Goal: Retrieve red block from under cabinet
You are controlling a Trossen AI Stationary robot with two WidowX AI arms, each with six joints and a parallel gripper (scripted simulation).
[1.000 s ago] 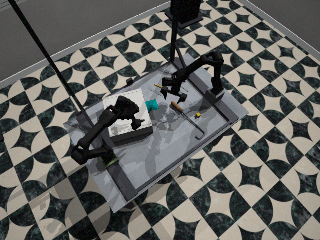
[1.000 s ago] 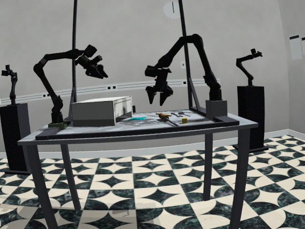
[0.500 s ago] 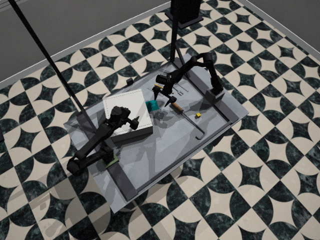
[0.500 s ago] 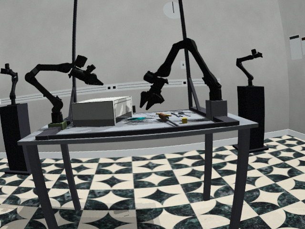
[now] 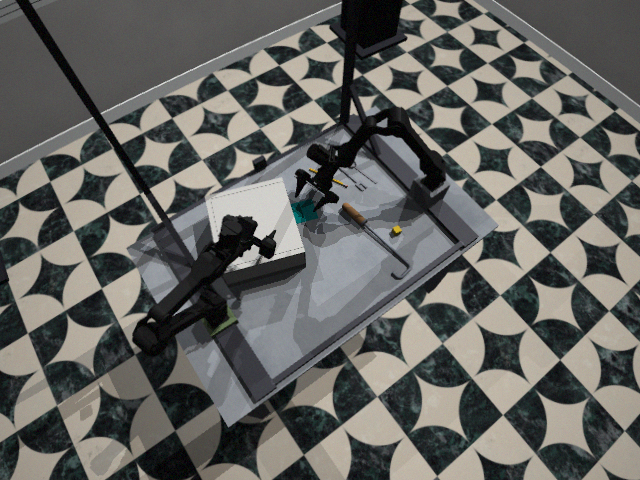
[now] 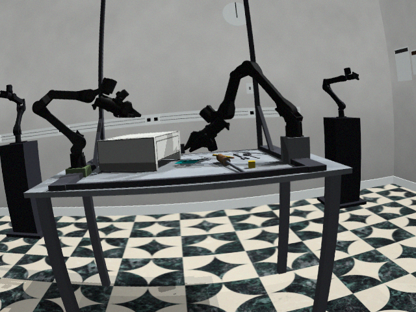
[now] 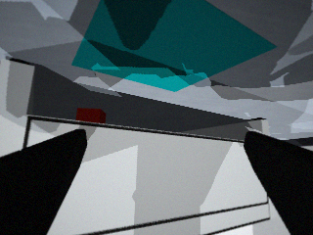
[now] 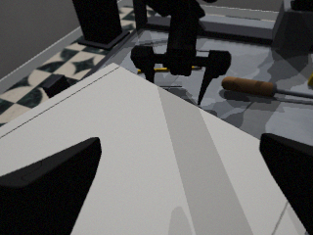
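The white cabinet (image 5: 253, 218) stands on the table; it also shows in the exterior view (image 6: 137, 151). The red block (image 7: 90, 115) shows only in the left wrist view, in the dark gap under the cabinet's edge (image 7: 147, 181). The teal square (image 5: 305, 210) lies on the table right beside the cabinet, and shows large in the left wrist view (image 7: 171, 44). My left gripper (image 5: 315, 191) is open and empty, low over the teal square, pointing at the cabinet (image 7: 165, 137). My right gripper (image 5: 266, 242) is open and empty above the cabinet top (image 8: 181, 142).
A wooden-handled tool (image 5: 354, 212) with a long hooked shaft lies beside the teal square. A small yellow cube (image 5: 396, 229) sits further along. A yellow pencil (image 5: 338, 181) and small metal tools (image 5: 361, 178) lie behind the left gripper. Raised rails edge the table.
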